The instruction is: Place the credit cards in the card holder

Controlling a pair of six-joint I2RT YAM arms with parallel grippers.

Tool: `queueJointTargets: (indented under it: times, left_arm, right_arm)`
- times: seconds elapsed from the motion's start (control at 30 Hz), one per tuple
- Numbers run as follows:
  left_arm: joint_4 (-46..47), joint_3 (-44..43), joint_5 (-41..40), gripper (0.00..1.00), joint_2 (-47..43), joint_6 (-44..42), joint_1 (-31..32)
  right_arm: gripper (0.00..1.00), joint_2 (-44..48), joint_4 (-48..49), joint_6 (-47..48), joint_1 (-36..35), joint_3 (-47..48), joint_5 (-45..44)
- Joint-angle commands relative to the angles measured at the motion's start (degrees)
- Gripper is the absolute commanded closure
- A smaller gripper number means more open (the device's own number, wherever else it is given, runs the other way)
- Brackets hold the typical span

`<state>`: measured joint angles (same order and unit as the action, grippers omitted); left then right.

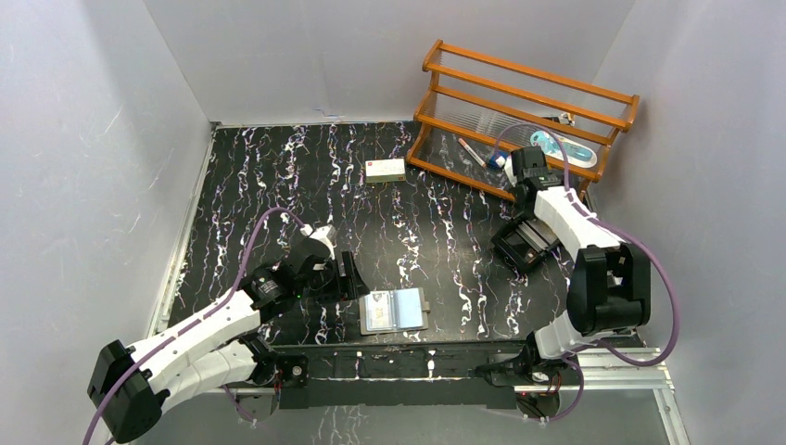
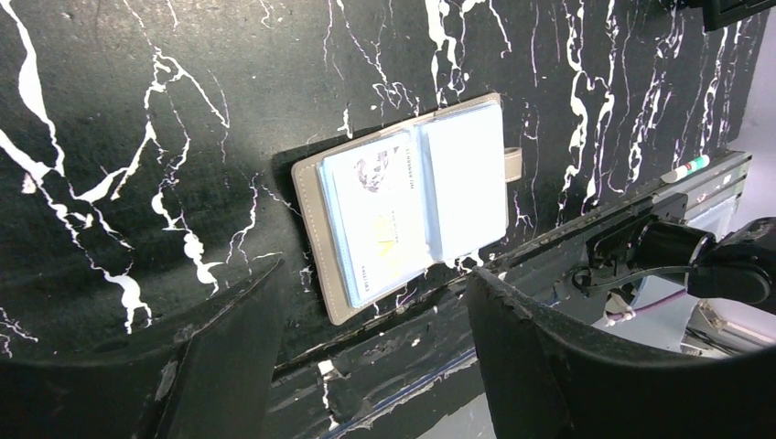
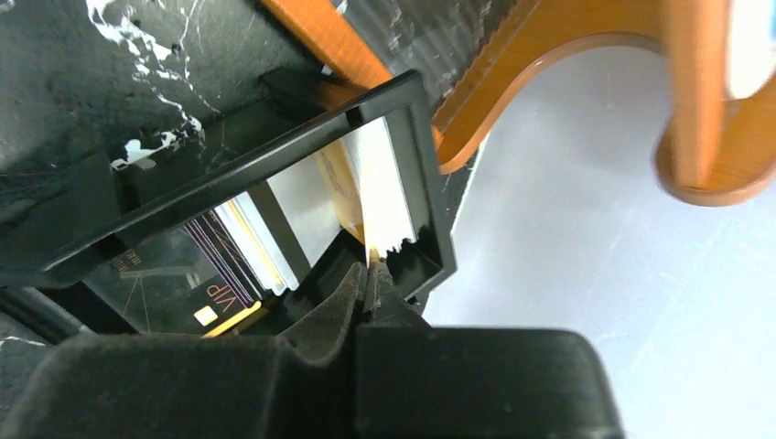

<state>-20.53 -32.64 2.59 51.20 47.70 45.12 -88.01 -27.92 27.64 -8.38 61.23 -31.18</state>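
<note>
Though half-hidden, card [image 3: 380, 192] perhaps in claw [image 3: 369, 274]

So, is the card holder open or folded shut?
Open: the card holder lies spread flat, light-blue inside up, snap tab undone at its edge.

The middle of the table [image 1: 436, 222] is lying open, with only the white box [image 1: 385, 171] sitting well toward the back, so a gripper is getting a free run between the holder [image 1: 396, 311] and the tray [image 1: 522, 246]. The left gripper [image 1: 348, 275] is hanging wide just beside the holder's left edge, and the front rail [image 1: 399, 357] is crowding the holder's near side. On the right it is getting tight: the right gripper [image 3: 371, 283] is pinched closed inside the tray among the upright cards [image 3: 380, 187], the tray's walls hemming it in and the rack [image 1: 519, 116] standing just behind.
</note>
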Motion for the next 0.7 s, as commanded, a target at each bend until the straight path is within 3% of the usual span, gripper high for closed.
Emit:
queueJointTargets:
  times: [0.0, 0.17, 0.37, 0.5, 0.67]
  left_arm:
    - [1.2, 0.1, 2.3, 0.31, -0.8, 0.4, 0.1]
    - [1.9, -1.7, 4.9, 0.31, -0.6, 1.2, 0.1]
    - [2.5, -3.9, 5.8, 0.32, -1.6, 3.2, 0.0]
    - [5.1, -4.1, 7.0, 0.32, -2.9, 5.4, 0.1]
    - [4.9, -6.2, 6.2, 0.32, -3.4, 5.3, 0.1]
  right_arm:
    - [1.0, 2.7, -10.8, -5.8, -0.4, 9.2, 2.7]
    - [1.0, 3.1, -21.6, -13.9, -1.0, 20.8, 12.5]
    - [1.0, 6.2, -21.1, -25.8, -3.6, 26.2, 27.7]
    - [1.0, 10.3, -14.3, -34.8, -5.3, 21.8, 45.9]
    - [1.0, 18.5, 1.2, -50.8, -9.2, 7.4, 57.4]
